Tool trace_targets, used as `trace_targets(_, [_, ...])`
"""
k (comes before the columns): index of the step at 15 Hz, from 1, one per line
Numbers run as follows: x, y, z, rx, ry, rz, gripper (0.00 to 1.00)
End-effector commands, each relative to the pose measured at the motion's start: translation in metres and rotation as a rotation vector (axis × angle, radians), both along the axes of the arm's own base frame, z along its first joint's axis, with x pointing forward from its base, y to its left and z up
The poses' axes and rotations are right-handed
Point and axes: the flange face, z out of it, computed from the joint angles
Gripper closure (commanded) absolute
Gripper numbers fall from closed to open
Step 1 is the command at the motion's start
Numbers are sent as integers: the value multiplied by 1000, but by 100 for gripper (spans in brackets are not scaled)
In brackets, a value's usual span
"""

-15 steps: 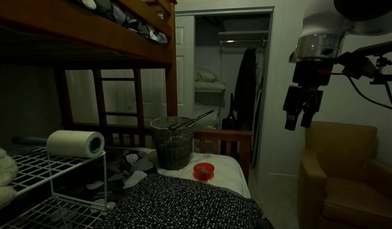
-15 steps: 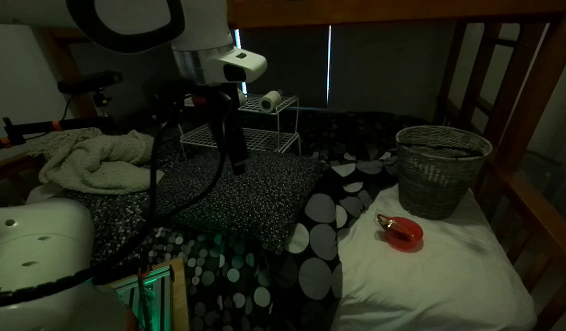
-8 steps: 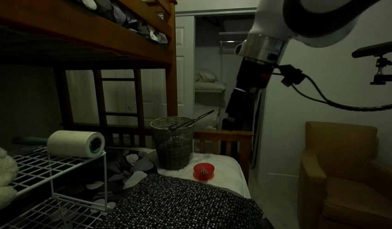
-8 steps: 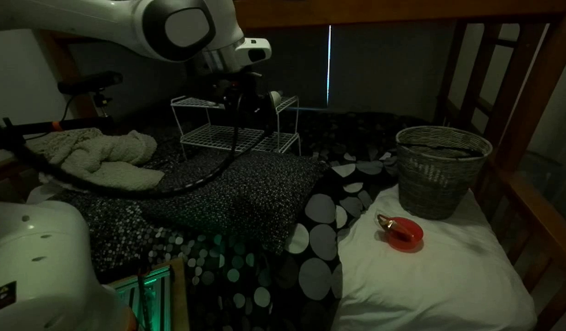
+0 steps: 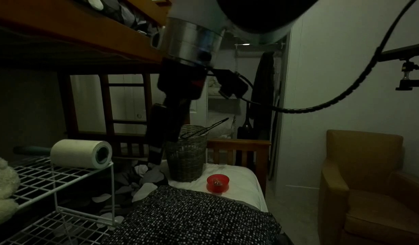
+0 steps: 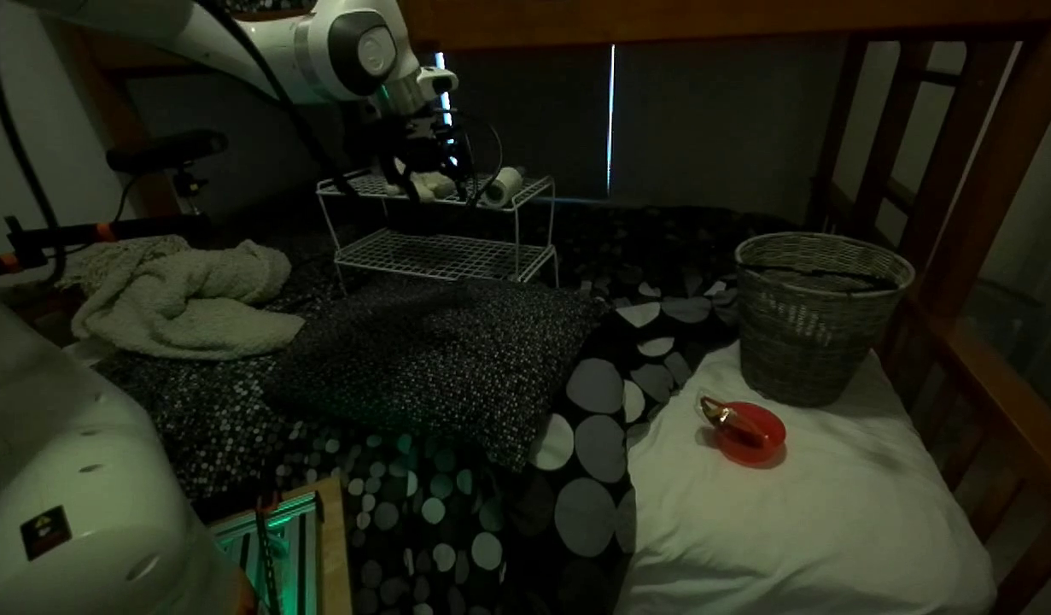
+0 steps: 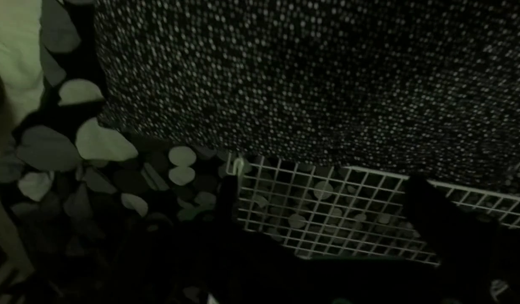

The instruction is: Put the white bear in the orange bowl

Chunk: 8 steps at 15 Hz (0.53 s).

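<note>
The white bear (image 5: 2,190) is a fluffy cream plush on the top of the white wire shelf, cut by the picture edge. In an exterior view the bear (image 6: 431,185) shows behind and below the dark fingers, partly covered. The red-orange bowl (image 5: 218,183) sits on the white pillow; in an exterior view the bowl (image 6: 751,436) has a small brownish item leaning over its rim. My gripper (image 5: 164,151) tilts in the air, right of the paper roll. In the wrist view my gripper (image 7: 321,188) has its fingers wide apart with nothing between them. The bear is not in the wrist view.
The wire shelf (image 5: 68,178) holds the white paper roll (image 5: 80,154); it shows below the fingers in the wrist view (image 7: 352,169). A tall mesh bin (image 6: 820,325) stands behind the bowl. A dotted cushion (image 6: 440,359), a cream blanket (image 6: 183,299) and bunk-bed posts (image 5: 182,85) surround the area.
My arm has swung left across an exterior view, from beside the armchair to near the shelf, and the gripper has tilted. The bear, bowl and roll have not moved.
</note>
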Motion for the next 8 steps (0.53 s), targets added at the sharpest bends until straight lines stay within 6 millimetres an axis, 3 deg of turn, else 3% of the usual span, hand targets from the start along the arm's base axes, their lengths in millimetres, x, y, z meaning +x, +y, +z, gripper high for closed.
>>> trace_targets(1, [1,12,3,7,4,14,0])
trace_targets(6, [8,6,3,9,6,-2,0])
trace_targets(8, [19,30,8,65,-74,107,0])
